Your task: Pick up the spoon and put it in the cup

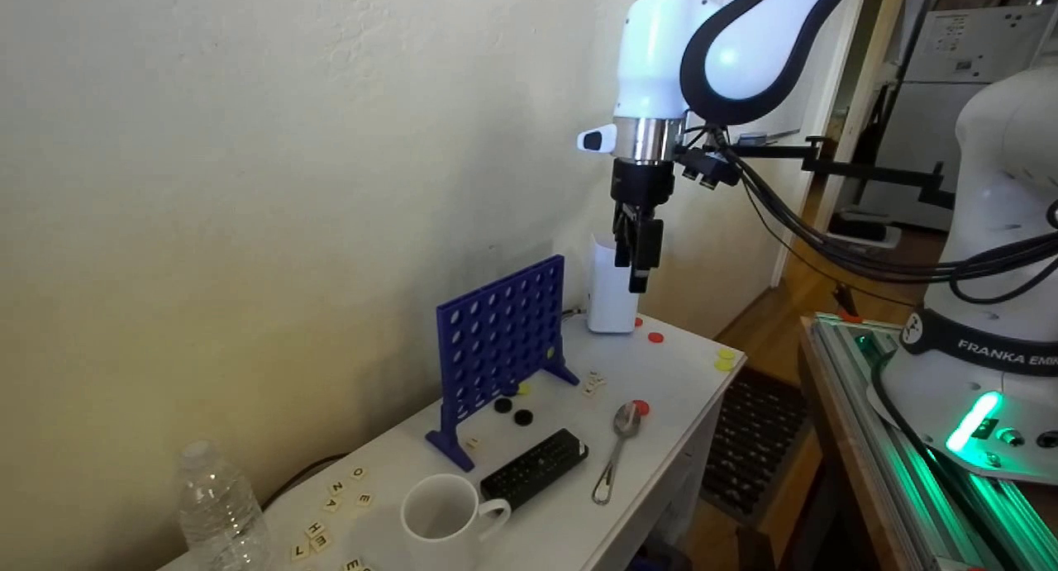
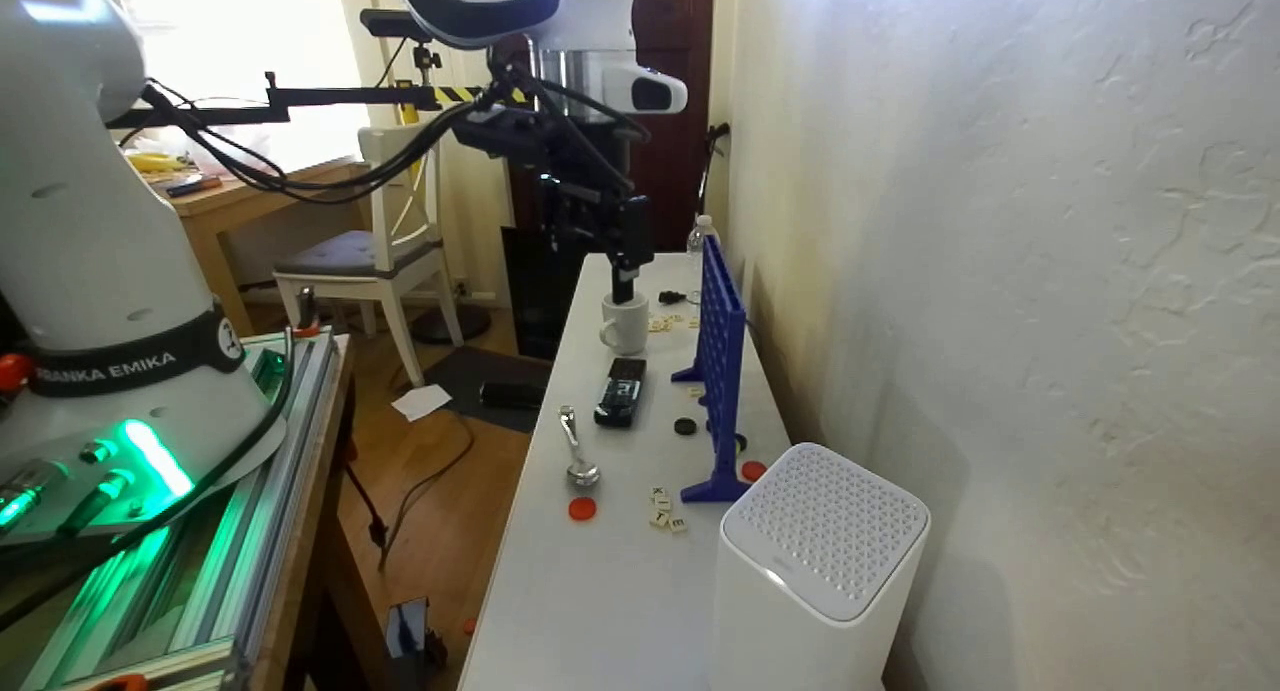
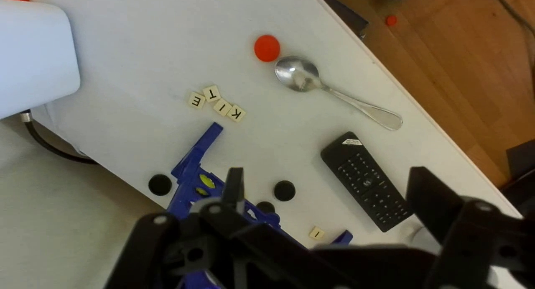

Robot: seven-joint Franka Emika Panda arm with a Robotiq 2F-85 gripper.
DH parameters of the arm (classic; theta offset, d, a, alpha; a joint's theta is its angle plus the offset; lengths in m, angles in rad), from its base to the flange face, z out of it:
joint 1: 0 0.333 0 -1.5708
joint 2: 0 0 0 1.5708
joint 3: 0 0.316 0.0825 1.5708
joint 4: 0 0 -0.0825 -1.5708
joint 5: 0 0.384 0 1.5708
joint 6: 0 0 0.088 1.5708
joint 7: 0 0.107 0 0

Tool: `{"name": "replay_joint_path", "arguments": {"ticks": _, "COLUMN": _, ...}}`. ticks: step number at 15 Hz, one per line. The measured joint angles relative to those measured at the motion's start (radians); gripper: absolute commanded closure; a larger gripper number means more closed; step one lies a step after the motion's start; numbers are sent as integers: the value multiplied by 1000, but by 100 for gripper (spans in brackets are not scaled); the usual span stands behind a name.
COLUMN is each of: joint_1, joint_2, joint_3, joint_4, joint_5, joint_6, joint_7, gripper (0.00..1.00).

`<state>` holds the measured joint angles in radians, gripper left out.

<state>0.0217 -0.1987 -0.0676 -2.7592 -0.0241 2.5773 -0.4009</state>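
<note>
The grey metal spoon lies flat on the white table, seen in both exterior views [image 1: 617, 447] [image 2: 576, 453] and in the wrist view [image 3: 334, 92], its bowl beside a red disc [image 3: 267, 48]. The white cup stands upright on the table, handle at its side, in both exterior views [image 1: 450, 550] [image 2: 628, 329]; in the wrist view a pale part of it [image 3: 424, 239] shows behind the right finger. My gripper [image 1: 632, 275] is raised above the table, pointing down, apart from spoon and cup. In the wrist view its fingers [image 3: 326, 176] are wide apart with nothing between them.
A black remote [image 1: 533, 469] lies between cup and spoon. A blue upright game grid [image 1: 504, 331] stands along the wall side. A tall white container [image 1: 610, 302] stands at one table end, a clear bottle [image 1: 219, 513] towards the other. Letter tiles [image 3: 222, 107] and discs lie scattered.
</note>
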Motion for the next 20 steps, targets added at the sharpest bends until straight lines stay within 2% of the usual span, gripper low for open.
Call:
{"name": "replay_joint_path", "arguments": {"ticks": 4, "joint_1": 5, "joint_2": 0, "joint_3": 8, "joint_4": 1, "joint_5": -10, "joint_6": 3, "joint_7": -4, "gripper": 0}}
{"name": "replay_joint_path", "arguments": {"ticks": 6, "joint_1": 13, "joint_2": 16, "joint_3": 25, "joint_4": 0, "joint_5": -49, "joint_6": 6, "joint_7": -16, "gripper": 0}}
{"name": "replay_joint_path", "arguments": {"ticks": 10, "joint_1": 19, "joint_2": 121, "joint_3": 56, "joint_4": -4, "joint_5": -196, "joint_6": 41, "joint_7": -40, "gripper": 0}}
{"name": "replay_joint_path", "arguments": {"ticks": 14, "joint_1": 13, "joint_2": 263, "joint_3": 57, "joint_4": -9, "joint_5": -332, "joint_6": 145, "joint_7": -113, "gripper": 0}}
{"name": "replay_joint_path", "arguments": {"ticks": 17, "joint_1": -3, "joint_2": 383, "joint_3": 71, "joint_4": -11, "joint_5": -326, "joint_6": 238, "joint_7": -226, "gripper": 0}}
{"name": "replay_joint_path", "arguments": {"ticks": 20, "joint_1": -65, "joint_2": 515, "joint_3": 141, "joint_4": -11, "joint_5": -267, "joint_6": 354, "joint_7": -333, "gripper": 0}}
